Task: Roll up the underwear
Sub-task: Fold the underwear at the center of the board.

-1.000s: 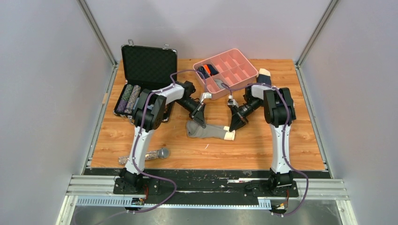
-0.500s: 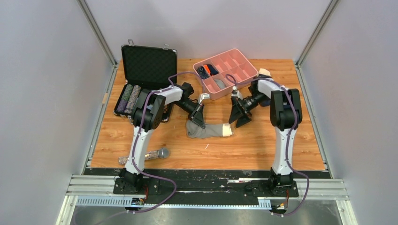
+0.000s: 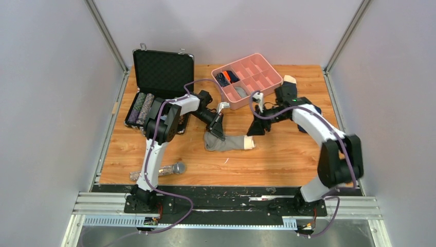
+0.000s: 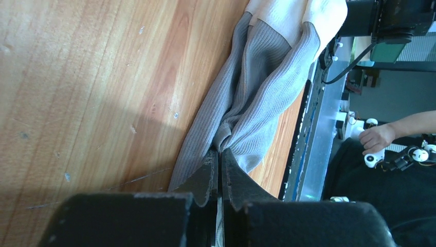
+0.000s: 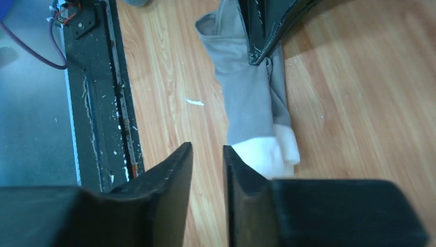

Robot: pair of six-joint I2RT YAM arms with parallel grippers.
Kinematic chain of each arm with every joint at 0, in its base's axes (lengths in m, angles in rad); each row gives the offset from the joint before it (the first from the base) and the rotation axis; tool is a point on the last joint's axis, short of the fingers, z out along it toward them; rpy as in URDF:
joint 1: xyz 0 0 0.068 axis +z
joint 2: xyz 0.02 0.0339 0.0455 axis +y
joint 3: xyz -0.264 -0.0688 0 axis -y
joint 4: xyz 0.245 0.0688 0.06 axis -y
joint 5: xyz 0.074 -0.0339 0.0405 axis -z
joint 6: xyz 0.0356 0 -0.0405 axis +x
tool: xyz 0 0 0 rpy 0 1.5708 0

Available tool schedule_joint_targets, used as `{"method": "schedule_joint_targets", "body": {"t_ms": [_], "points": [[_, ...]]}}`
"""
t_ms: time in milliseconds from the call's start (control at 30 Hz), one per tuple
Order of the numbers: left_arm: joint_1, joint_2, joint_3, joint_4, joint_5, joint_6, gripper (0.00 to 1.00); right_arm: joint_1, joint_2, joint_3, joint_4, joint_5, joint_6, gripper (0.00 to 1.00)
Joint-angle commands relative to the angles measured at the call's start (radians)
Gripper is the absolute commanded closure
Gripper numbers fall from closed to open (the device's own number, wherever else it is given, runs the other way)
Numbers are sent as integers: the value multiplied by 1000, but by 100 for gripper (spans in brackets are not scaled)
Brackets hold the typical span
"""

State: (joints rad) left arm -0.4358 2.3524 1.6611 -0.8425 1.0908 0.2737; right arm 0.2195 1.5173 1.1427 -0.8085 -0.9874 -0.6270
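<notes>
As the right gripper (image 5: 207, 149), barely parted and empty, backs toward the desk's far edge, the left gripper (image 4: 220, 154) keeps pinching the underwear (image 3: 230, 142), still unrolled.

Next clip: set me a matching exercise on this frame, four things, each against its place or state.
Things:
1. underwear
2. left tool
3. pink tray
4. microphone

Places or states:
A. far side of the table
B. shut on gray cloth
C. near edge of the table, left side
D. middle of the table, cream end toward the right arm

Pairs: 1-D, 2-B, 3-A, 4-C
</notes>
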Motion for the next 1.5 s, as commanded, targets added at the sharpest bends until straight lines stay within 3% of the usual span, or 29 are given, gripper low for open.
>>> {"method": "schedule_joint_targets", "body": {"t_ms": [0,100,267,500,933,1467], "points": [[8,-29,13,52,-45,14,96,56,156,60,137,4,-23,80],[8,-27,23,40,-45,18,96,89,180,60,168,33,-80,89],[8,-27,25,34,-45,22,95,98,271,88,169,69,-101,95],[4,-22,33,27,-54,27,95,95,316,88,150,89,-157,97],[0,-11,54,8,-63,37,94,111,217,91,90,34,-262,98],[0,-8,60,-6,-64,49,94,117,386,138,17,157,-411,100]]}}
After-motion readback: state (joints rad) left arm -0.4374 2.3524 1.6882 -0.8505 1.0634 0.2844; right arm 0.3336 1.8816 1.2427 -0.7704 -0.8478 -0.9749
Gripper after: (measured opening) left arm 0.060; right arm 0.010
